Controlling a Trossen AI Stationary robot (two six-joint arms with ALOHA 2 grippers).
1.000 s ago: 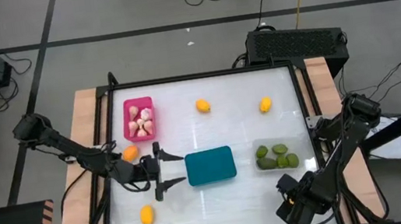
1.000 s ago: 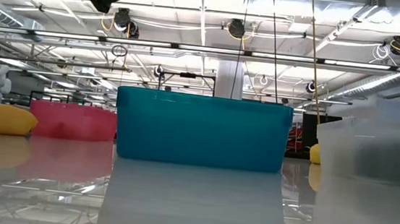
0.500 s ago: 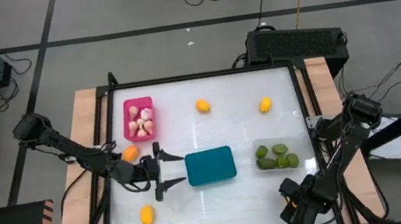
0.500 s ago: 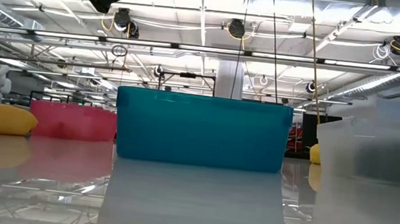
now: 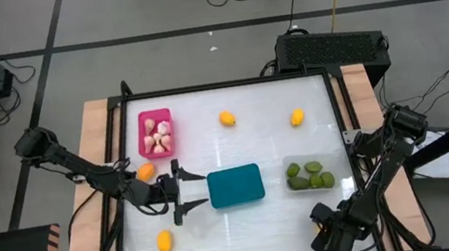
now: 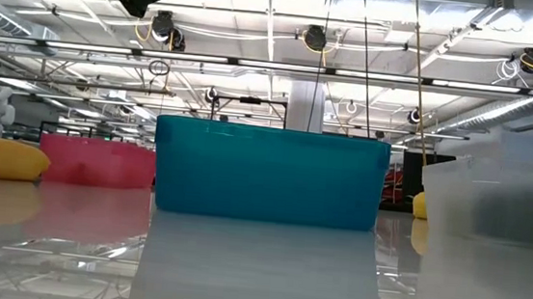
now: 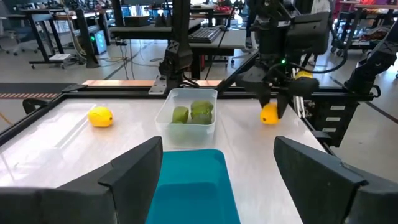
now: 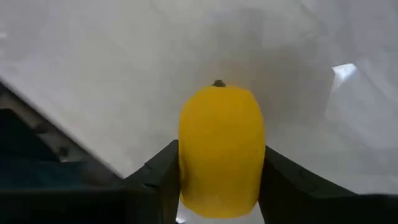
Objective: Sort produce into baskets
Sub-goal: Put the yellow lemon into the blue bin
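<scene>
My right gripper (image 5: 328, 236) is over the table's near right corner, shut on a yellow oval fruit (image 8: 221, 149); it also shows in the left wrist view (image 7: 272, 111). My left gripper (image 5: 187, 188) is open and empty, just left of the teal bin (image 5: 236, 185). The pink bin (image 5: 155, 133) holds several beige bulbs. The clear bin (image 5: 309, 173) holds several green fruits. Other yellow fruits lie on the table at the far middle (image 5: 227, 118), the far right (image 5: 296, 117), the left (image 5: 146, 171) and the near left (image 5: 164, 240). My right gripper pinches the yellow fruit by its two long sides (image 8: 186, 155), one finger on each side. The fingers (image 8: 283, 180) point down from above and lie along the fruit. The fruit's stem end (image 8: 218, 83) points away from the wrist, and the fruit (image 7: 269, 114) is still down at the table.
The teal bin stands in the table's middle, between my left gripper and the clear bin. The table's wooden side rails (image 5: 102, 160) run along its left and right edges. A black box (image 5: 332, 44) sits beyond the far right corner.
</scene>
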